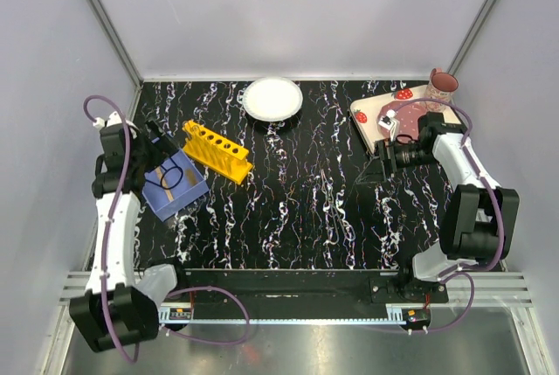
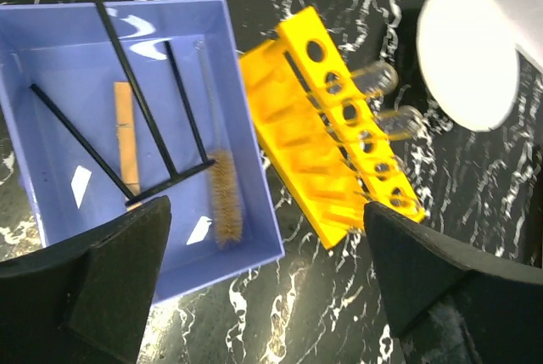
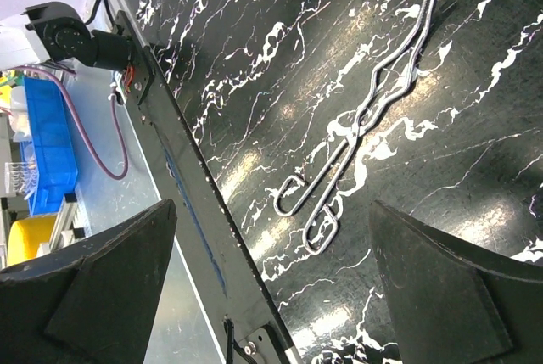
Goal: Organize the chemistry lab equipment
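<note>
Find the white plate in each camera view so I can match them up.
Top external: the plate sits at the far edge of the table, near the middle, beyond the rack.
Left wrist: the plate is in the upper right corner, past the rack.
Right wrist: not in it; only tongs on the table.
Shared landmark: the yellow rack, beside the plate in both views that show it.

No readable text, labels, numbers or signs in any view.

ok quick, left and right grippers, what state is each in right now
left gripper: open, holding nothing
right gripper: open, holding nothing
</note>
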`<state>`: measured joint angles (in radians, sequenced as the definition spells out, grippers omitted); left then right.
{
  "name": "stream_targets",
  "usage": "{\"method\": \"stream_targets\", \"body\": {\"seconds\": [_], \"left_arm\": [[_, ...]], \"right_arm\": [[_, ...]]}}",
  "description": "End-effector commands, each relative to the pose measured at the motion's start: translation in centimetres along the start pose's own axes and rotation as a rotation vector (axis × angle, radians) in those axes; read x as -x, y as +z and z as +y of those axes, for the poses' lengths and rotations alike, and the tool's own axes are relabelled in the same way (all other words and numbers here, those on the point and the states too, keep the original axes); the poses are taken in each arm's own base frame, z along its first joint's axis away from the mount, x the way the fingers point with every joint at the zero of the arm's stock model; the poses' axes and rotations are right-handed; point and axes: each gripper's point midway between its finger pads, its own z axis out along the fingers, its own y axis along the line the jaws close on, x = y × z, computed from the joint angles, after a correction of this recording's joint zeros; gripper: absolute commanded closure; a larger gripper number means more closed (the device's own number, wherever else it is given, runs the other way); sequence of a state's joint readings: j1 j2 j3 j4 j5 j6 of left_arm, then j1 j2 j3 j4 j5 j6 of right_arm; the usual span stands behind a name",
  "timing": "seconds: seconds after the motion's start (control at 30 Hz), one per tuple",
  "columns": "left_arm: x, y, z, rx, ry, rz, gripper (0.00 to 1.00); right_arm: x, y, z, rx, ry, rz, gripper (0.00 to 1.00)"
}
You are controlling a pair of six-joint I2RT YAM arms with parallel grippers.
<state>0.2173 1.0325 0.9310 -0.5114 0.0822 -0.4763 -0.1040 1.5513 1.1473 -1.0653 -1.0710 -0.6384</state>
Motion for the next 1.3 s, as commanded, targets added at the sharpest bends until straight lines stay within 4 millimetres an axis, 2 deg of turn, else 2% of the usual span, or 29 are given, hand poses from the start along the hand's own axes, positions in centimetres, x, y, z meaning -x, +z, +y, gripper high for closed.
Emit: {"method": "stream_targets", "body": {"seconds": [0.0,0.03,0.07,0.1,0.23,0.37,0.57,0.6,0.67,0.7,0.77,0.8,0.87,0.93,0.97,1.0,1.03,1.07,1.1,1.13,1.17,1.2,1.23,1.27], "left_arm": [[-0.9,-2.3,-2.5,-0.183,0.050,-0.016,0.01],[-1.7,-2.7,-3.1,-0.230,0.053,0.006,0.01],[-1.7,-3.6,-3.8,-0.276,0.062,-0.013,0.01],[-2.7,-4.2,-4.8,-0.353,0.068,0.019,0.01],[-4.2,-6.8,-7.2,-0.533,0.092,0.031,0.01],[-5.8,-8.5,-8.0,-0.626,0.105,0.057,0.01],[-10.5,-10.1,-9.2,-0.767,0.084,0.163,0.01],[-11.6,-9.6,-8.9,-0.748,0.065,0.177,0.01],[-12.8,-10.4,-9.8,-0.802,0.087,0.172,0.01],[-13.8,-9.9,-9.7,-0.794,0.061,0.190,0.01],[-15.0,-10.4,-10.5,-0.832,0.078,0.207,0.01],[-15.9,-10.2,-10.7,-0.826,0.089,0.221,0.01],[-16.8,-9.9,-10.8,-0.816,0.096,0.244,0.01],[-18.0,-9.7,-11.2,-0.825,0.097,0.269,0.01],[-19.0,-9.4,-11.1,-0.822,0.088,0.293,0.01],[-19.8,-9.5,-11.3,-0.831,0.099,0.307,0.01],[-20.0,-9.4,-11.6,-0.844,0.099,0.304,0.01],[-21.1,-9.1,-11.3,-0.838,0.101,0.324,0.01],[-21.9,-9.2,-11.5,-0.845,0.103,0.343,0.01],[-22.1,-9.3,-11.8,-0.863,0.102,0.339,0.01],[-23.3,-8.9,-11.3,-0.847,0.096,0.370,0.01],[-24.0,-9.0,-11.6,-0.860,0.100,0.383,0.01],[-24.1,-9.1,-11.9,-0.882,0.094,0.373,0.01],[-25.2,-8.7,-11.4,-0.871,0.083,0.399,0.01]], "right_arm": [[0.4,-0.5,0.5,-0.032,-0.077,-0.025,0.00],[0.5,-0.7,0.7,-0.038,-0.090,-0.032,0.00],[0.6,-0.7,0.7,-0.044,-0.106,-0.039,0.00],[0.6,-0.8,0.8,-0.050,-0.112,-0.042,0.00],[1.3,-1.6,1.3,-0.105,-0.176,-0.071,0.00],[2.0,-2.6,2.1,-0.150,-0.261,-0.086,0.00],[3.4,-3.3,5.4,-0.091,-0.370,-0.162,0.00],[3.3,-3.1,6.1,-0.052,-0.373,-0.182,0.00],[3.4,-2.3,6.8,-0.021,-0.366,-0.182,0.00],[2.7,-1.0,7.5,-0.011,-0.391,-0.135,0.00],[2.1,1.1,8.1,-0.014,-0.411,-0.076,0.00],[0.7,3.1,8.5,-0.016,-0.435,0.001,0.00],[-0.3,4.7,8.5,-0.024,-0.440,0.057,0.00],[-1.4,6.0,7.0,-0.078,-0.422,0.135,0.00],[-1.4,6.5,6.1,-0.122,-0.414,0.151,0.00],[-1.5,6.7,3.6,-0.236,-0.400,0.195,0.00],[-1.5,7.3,3.0,-0.279,-0.408,0.217,0.00],[-0.9,7.4,2.3,-0.324,-0.409,0.223,0.00],[-0.9,7.8,0.4,-0.395,-0.387,0.261,0.00],[-0.6,8.0,-0.2,-0.414,-0.383,0.270,0.00],[0.5,8.4,-0.3,-0.425,-0.393,0.259,0.00],[0.5,9.0,-1.6,-0.451,-0.374,0.284,0.00],[1.2,9.4,-2.2,-0.465,-0.376,0.274,0.01],[2.5,9.7,-2.5,-0.477,-0.387,0.259,0.02]]}}
